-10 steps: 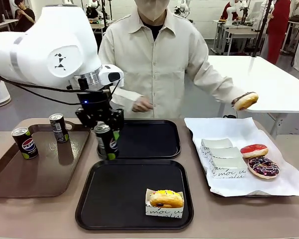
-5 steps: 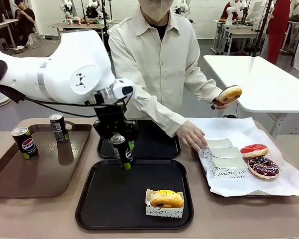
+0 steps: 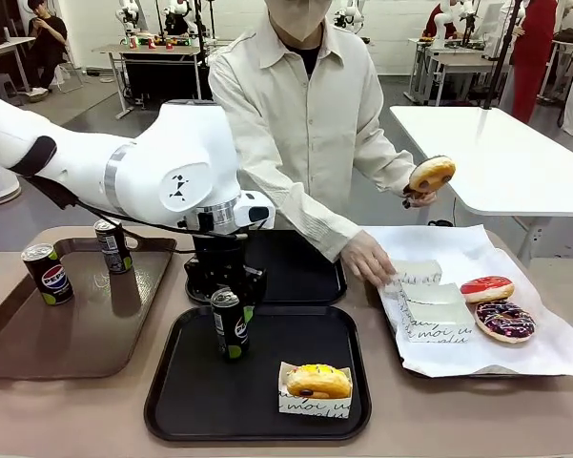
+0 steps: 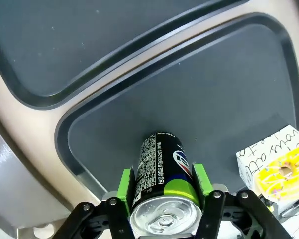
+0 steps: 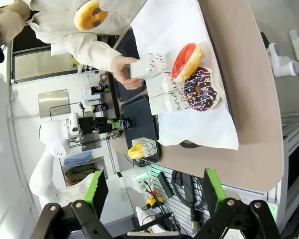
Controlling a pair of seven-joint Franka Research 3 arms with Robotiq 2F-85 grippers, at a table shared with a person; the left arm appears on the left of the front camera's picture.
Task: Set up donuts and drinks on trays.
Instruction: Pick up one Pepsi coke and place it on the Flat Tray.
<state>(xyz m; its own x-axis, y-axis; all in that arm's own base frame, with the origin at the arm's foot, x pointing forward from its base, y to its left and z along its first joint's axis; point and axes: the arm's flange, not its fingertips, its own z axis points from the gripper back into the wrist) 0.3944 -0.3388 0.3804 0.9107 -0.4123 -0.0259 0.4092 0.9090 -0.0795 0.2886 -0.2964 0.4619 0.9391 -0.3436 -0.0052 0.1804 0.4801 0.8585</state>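
Observation:
My left gripper (image 3: 228,292) is shut on a black Pepsi can (image 3: 230,325), held upright at the back left of the near black tray (image 3: 257,431); whether the can's base touches the tray I cannot tell. In the left wrist view the green pads (image 4: 125,185) clamp the can (image 4: 159,157) over that tray (image 4: 224,94). A yellow donut in a white box (image 3: 317,384) sits at the tray's front right. The far black tray (image 3: 291,269) lies behind. My right gripper (image 5: 155,194) is open, far off the table's right end.
Two more cans (image 3: 48,273) (image 3: 112,245) stand on the brown tray (image 3: 76,334) at left. At right, a paper-lined tray (image 3: 543,353) holds white boxes (image 3: 429,307), a red donut (image 3: 486,288) and a sprinkled donut (image 3: 503,321). The person holds up a donut (image 3: 431,175) and touches a box (image 3: 410,274).
My left gripper carried the can rightward and down, from beside the brown tray to the near black tray. The person's free hand reached to the boxes and the held donut came nearer.

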